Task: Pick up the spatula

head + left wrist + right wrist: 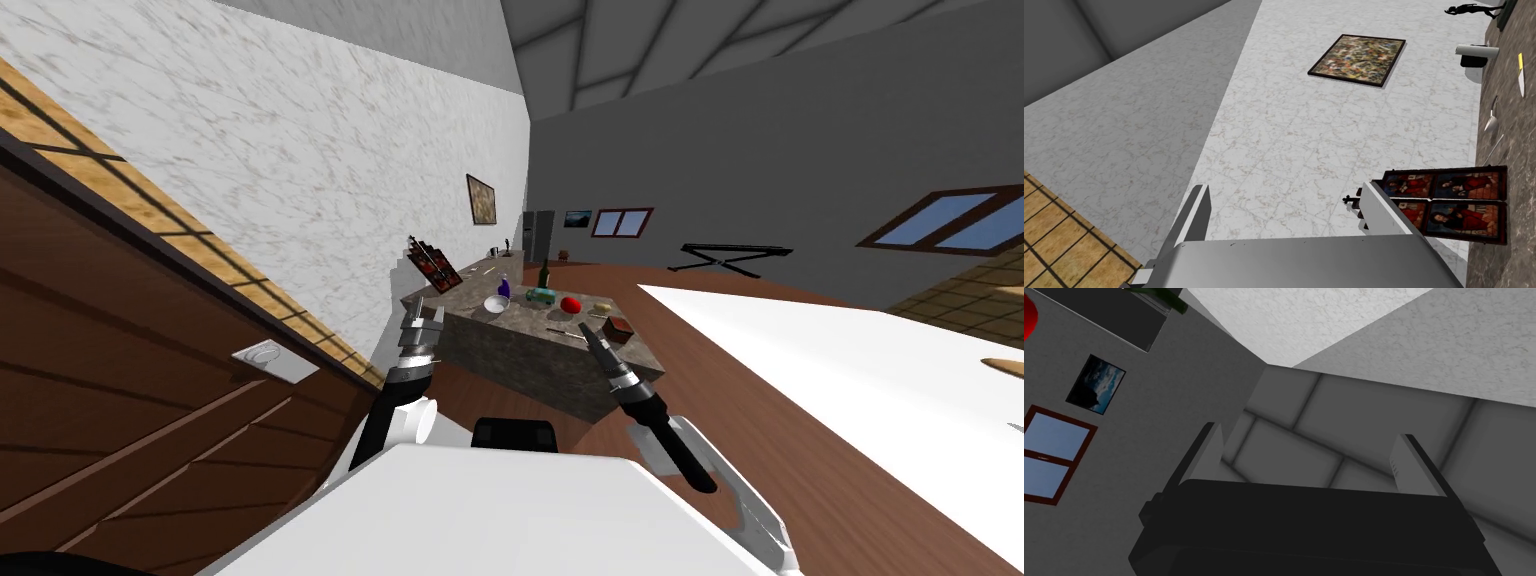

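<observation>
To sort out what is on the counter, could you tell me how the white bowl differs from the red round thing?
The white bowl is open and hollow; the red round thing is closed and ball-like. The bowl sits nearer the left gripper, the red thing nearer the right gripper. Both rest on the stone counter.
</observation>
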